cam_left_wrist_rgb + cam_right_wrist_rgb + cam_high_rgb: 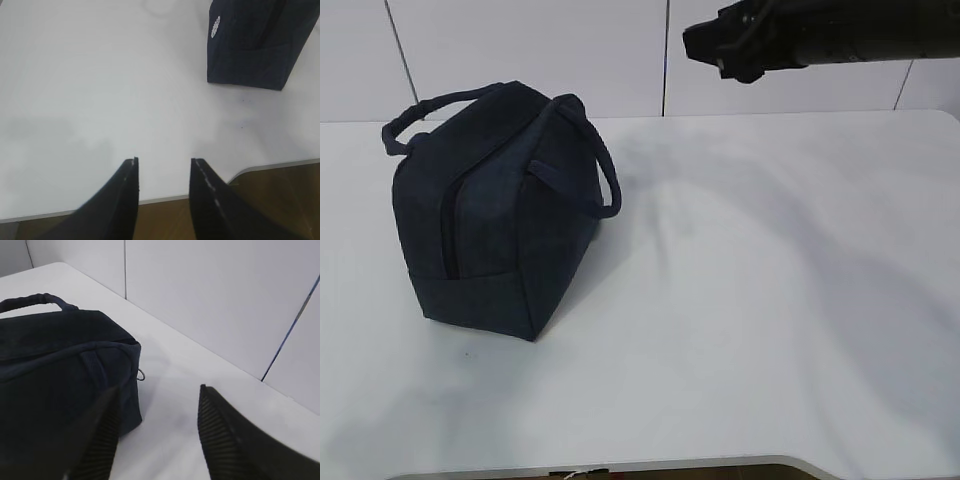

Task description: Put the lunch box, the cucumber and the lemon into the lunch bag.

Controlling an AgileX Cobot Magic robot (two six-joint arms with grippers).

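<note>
Lunch bag (495, 215) zipped, upright on table (740, 300); both fingers parted.

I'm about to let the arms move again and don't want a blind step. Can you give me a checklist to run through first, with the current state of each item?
1. Lunch bag upright on the table: ok.
2. Bag's zipper closed: looks shut, ok.
3. Lunch box, cucumber and lemon packed: none in view; contents cannot tell.
4. Left gripper empty and open: ok.
5. Right gripper empty and open, off to the bag's right: ok.
6. Ring pull free of both grippers: ok.
</note>
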